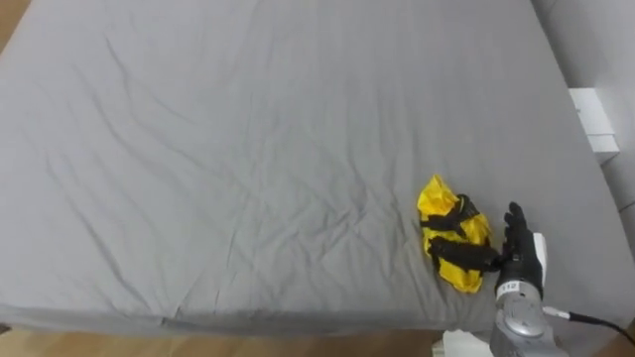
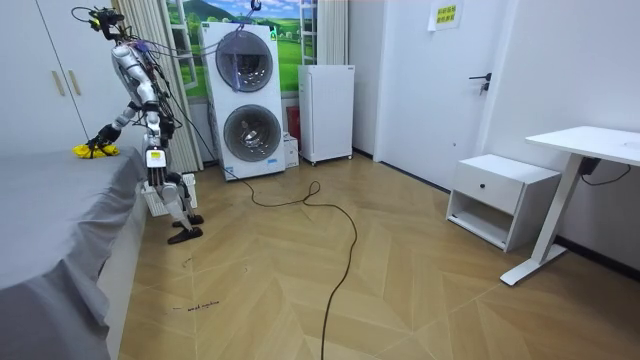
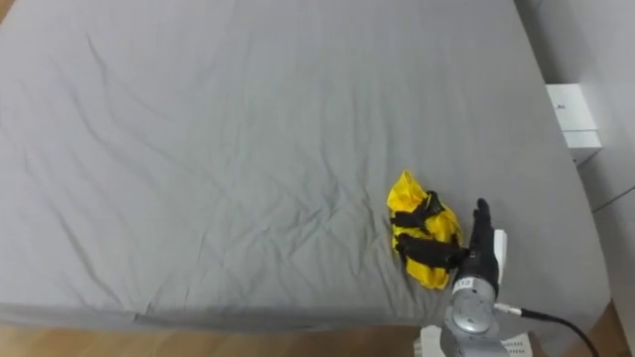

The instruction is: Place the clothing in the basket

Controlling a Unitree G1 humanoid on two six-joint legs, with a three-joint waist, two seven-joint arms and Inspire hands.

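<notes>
Right at the near edge of the big grey bed (image 1: pixel 248 149) you see the right hand (image 1: pixel 523 260). Yellow and black clothes (image 1: pixel 451 233) lie in a small heap on the bed. The hand touches their side, with its fingers straight and loose, gripping nothing.

A grey bed (image 1: pixel 248 149) has a small white box (image 1: pixel 593 119) just beside its right edge. Well apart from the bed stand stacked washing machines (image 2: pixel 248 100), a white fridge (image 2: pixel 326 112), a low cabinet (image 2: pixel 500 200) and a desk (image 2: pixel 590 140).
</notes>
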